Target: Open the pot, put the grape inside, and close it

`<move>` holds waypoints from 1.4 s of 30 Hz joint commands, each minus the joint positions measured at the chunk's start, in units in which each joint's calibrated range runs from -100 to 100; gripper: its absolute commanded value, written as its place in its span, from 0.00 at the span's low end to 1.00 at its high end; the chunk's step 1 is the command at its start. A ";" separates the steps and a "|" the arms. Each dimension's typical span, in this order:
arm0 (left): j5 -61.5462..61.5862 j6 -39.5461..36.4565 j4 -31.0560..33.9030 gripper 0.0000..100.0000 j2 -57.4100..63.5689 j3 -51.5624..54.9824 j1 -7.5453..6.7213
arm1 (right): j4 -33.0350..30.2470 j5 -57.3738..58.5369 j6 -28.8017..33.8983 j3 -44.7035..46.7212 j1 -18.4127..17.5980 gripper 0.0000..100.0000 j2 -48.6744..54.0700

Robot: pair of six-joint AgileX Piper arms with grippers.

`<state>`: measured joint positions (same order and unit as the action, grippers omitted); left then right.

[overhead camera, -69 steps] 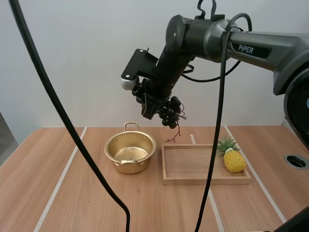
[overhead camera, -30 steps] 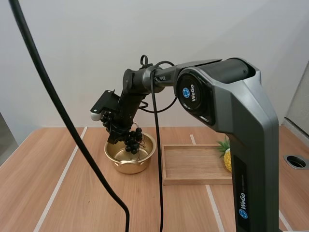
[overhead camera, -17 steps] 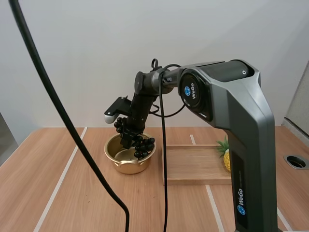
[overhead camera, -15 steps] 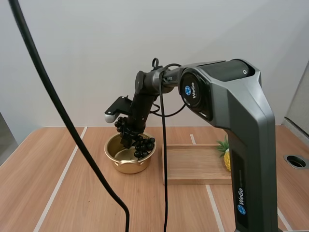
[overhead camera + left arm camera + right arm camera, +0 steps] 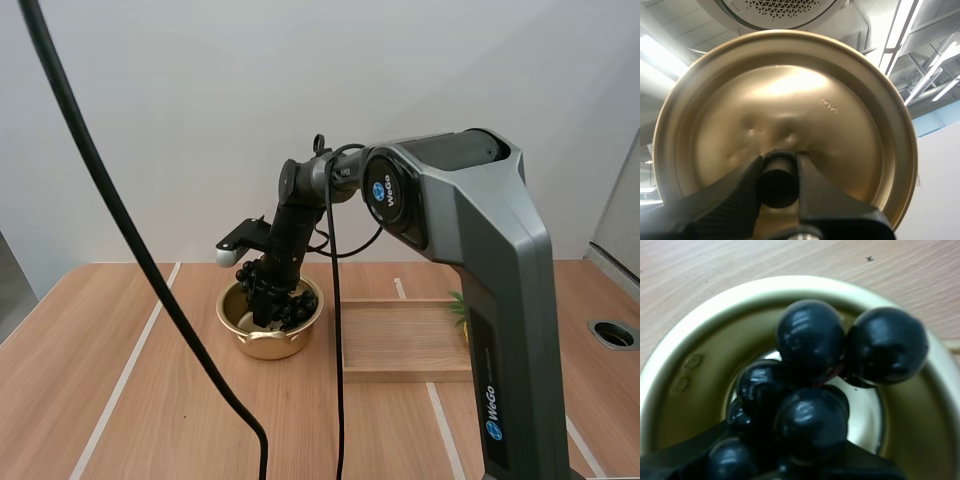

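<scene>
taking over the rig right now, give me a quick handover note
Left gripper: shut on the lid by its knob, lid held in the air.
Right gripper: shut on the bunch of grapes, lowered inside the pot, which stands on the table beside the wooden tray.
Done: pot opened, grapes brought down into it.
Left: release the grapes, pull the right arm out, set the lid back on the pot.

The right arm [image 5: 478,240] bears "WeGo" twice on its housing, and the lid [image 5: 785,107] is stamped "14cm".
</scene>
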<state>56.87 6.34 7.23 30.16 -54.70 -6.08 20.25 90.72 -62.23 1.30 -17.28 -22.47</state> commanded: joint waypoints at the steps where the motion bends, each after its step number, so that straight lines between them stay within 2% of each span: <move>1: -2.20 0.14 0.70 0.00 0.36 -0.24 -0.01 | -1.69 3.05 -0.58 1.55 0.35 0.00 -1.59; 9: -2.20 0.14 0.70 0.00 0.36 -0.24 -0.01 | -1.69 -2.26 -0.58 1.55 0.27 0.00 -3.94; 24: -1.84 0.14 0.70 0.00 0.36 -0.24 -0.01 | -0.08 1.02 -0.38 1.55 0.21 0.00 -3.95; 25: -1.84 0.14 0.70 0.00 0.36 -0.24 -0.01 | 0.19 1.02 -0.38 1.55 0.21 0.11 -3.94; 29: -1.84 0.14 0.70 0.00 0.36 -0.24 -0.01 | 0.84 1.02 0.06 1.55 0.21 0.74 -3.17; 31: -1.84 0.14 0.70 0.00 0.36 -0.24 -0.01 | 0.84 0.84 0.73 1.55 0.21 1.00 -2.63; 42: -1.84 0.14 0.70 0.00 0.36 -0.24 -0.01 | 1.97 -0.29 0.73 1.43 0.13 1.00 2.95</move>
<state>56.87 6.34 7.23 30.16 -54.70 -6.08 21.25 89.09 -61.97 2.59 -17.28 -22.09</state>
